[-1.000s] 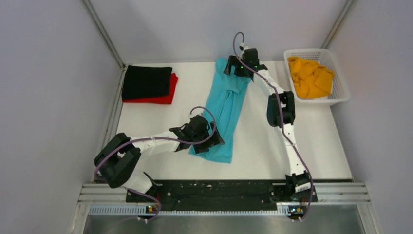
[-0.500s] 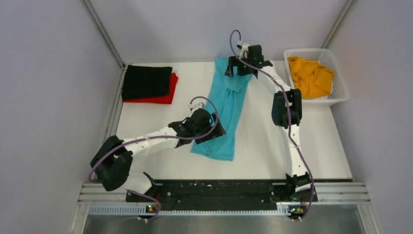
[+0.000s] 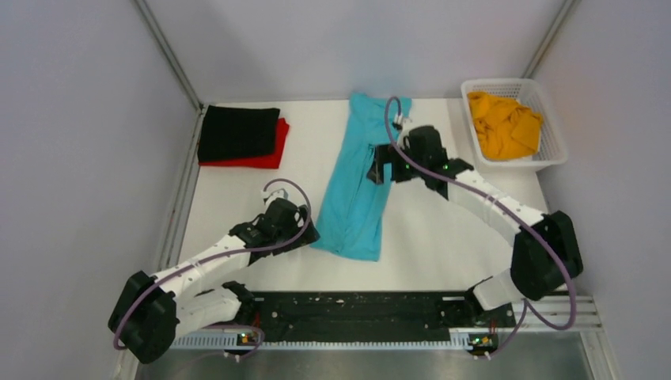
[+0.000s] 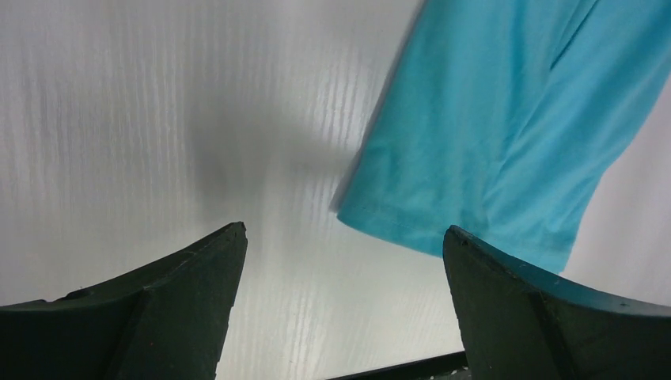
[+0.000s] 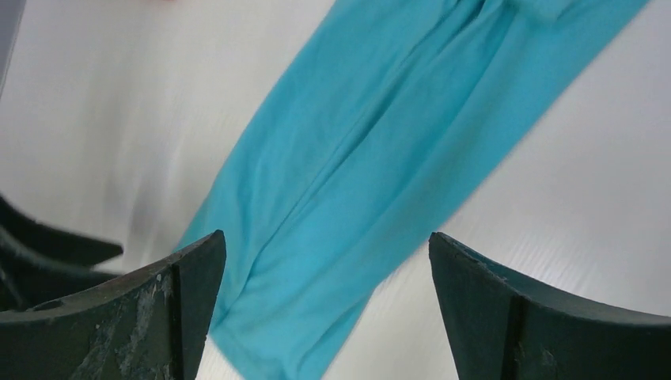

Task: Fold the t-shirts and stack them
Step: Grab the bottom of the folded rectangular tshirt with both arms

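The turquoise t-shirt (image 3: 358, 186) lies flat on the worktop (image 3: 443, 237) as 1 long, narrow strip. That suggests its sides are already turned in and the crosswise folds are not yet made.

The left pincer (image 4: 340, 237) is spread wide and holds nothing. The strip's near hem corner sits just ahead of it, closer to its right finger, with bare worktop ahead of its left finger. I judge it is placed there to take that hem end.

The right pincer (image 5: 326, 237) is also spread wide and empty. It is sweeping over the middle of the strip, and the cloth runs diagonally ahead of both its fingers, so it looks bound for the near end to take the other hem corner.

Beyond the left pincer and somewhat to its left, the black t-shirt (image 3: 237, 133) rests folded on the red t-shirt (image 3: 269, 154), probably the pile the turquoise one should join. Off to the right of the right pincer, the orange-yellow t-shirt (image 3: 502, 125) sits crumpled in the white basket (image 3: 554, 150), seemingly waiting its turn.

The turquoise cloth is smooth and matte, with soft lengthwise creases and a stitched hem at its near end.
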